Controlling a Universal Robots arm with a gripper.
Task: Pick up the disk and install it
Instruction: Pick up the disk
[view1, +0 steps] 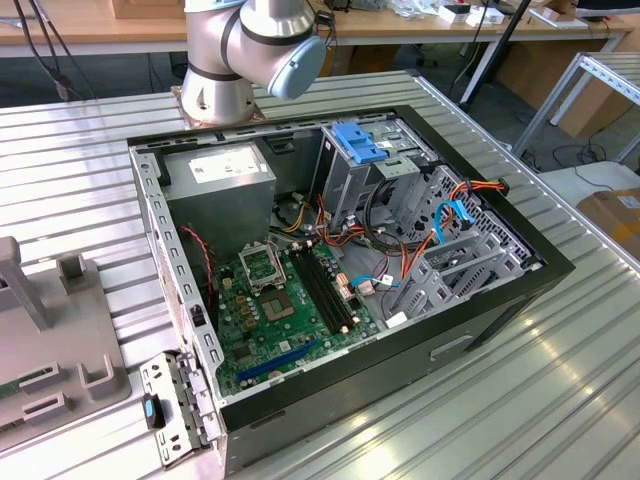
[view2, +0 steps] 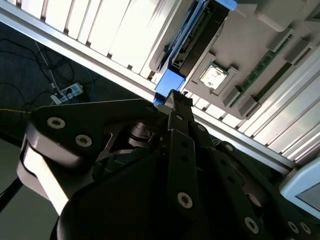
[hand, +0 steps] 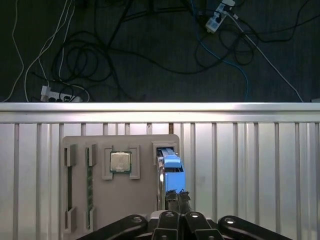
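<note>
The disk (hand: 171, 167) stands on edge in a slot of a grey holder tray (hand: 145, 200), with its blue rail facing up. In the second wrist view the disk (view2: 192, 40) runs along the tray's edge. My gripper (hand: 177, 196) hangs over the disk's near end with its two dark fingertips close together and nothing visibly between them. The second wrist view shows the gripper (view2: 177, 97) tapering to a narrow tip right at the disk's blue end piece. I cannot tell whether it touches the disk.
The tray also holds a processor chip (hand: 120, 161) and memory sticks (hand: 89, 185). The open computer case (view1: 540, 270) lies on the ribbed metal table (view1: 560, 400), with a blue bracket (view1: 357, 143) on its drive cage and a power-supply box (view1: 225, 170). Cables lie on the floor (hand: 150, 50).
</note>
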